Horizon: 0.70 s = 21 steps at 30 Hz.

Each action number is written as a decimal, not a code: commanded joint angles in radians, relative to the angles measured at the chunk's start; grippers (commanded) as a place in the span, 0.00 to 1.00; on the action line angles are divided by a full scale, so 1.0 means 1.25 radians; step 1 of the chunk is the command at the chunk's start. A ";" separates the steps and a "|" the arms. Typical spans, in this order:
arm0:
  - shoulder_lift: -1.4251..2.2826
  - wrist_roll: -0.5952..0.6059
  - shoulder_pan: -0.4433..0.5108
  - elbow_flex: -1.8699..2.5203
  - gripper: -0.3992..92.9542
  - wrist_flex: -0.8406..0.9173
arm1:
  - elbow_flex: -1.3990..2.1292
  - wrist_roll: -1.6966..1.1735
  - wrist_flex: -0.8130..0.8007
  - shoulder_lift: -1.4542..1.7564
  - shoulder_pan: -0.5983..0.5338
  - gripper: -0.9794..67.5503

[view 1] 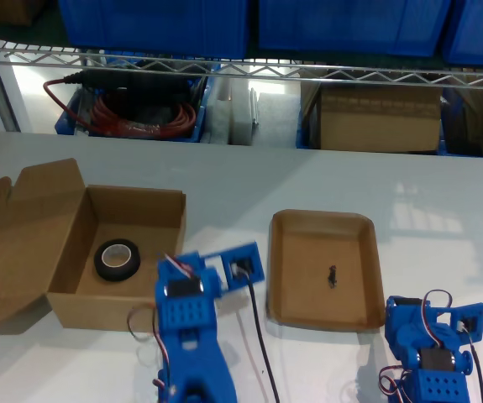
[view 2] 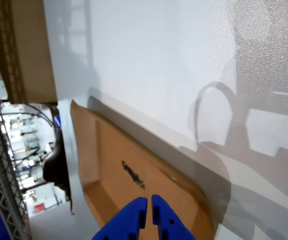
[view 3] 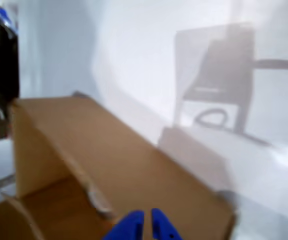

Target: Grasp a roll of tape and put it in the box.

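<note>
My first gripper (view 2: 148,206): jaws pressed together, nothing between them, hanging above the near rim of the shallow tray (view 2: 108,150). In the exterior view that arm sits at the lower right, just below the tray (view 1: 291,252), which carries a small dark mark (view 1: 332,276).

My second gripper (view 3: 145,220): jaws likewise closed with only a hairline gap, empty, poised over the wall of the box (view 3: 123,165); the picture is blurred. In the exterior view this arm stands at bottom centre, just beside the box's right wall (view 1: 172,252).

The roll of tape (view 1: 117,259) lies flat on the box floor, hole facing up, so its axis is vertical. It sits near the front of the box, clear of the walls, to the exterior view's left of my second gripper and apart from both jaws. The lid flap (view 1: 23,227) is folded open to the exterior view's left on the white counter (view 1: 241,180).
</note>
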 commanded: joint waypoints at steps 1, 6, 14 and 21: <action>0.135 -0.015 0.025 0.087 0.00 0.004 | 0.010 0.002 -0.004 0.004 -0.002 0.02; 0.282 -0.031 0.080 0.204 0.00 0.011 | 0.010 0.002 -0.004 0.004 -0.002 0.02; 0.418 -0.060 0.142 0.307 0.00 0.016 | 0.010 0.002 -0.004 0.004 -0.002 0.02; 0.502 -0.077 0.156 0.406 0.00 -0.025 | 0.010 0.002 -0.004 0.004 -0.002 0.02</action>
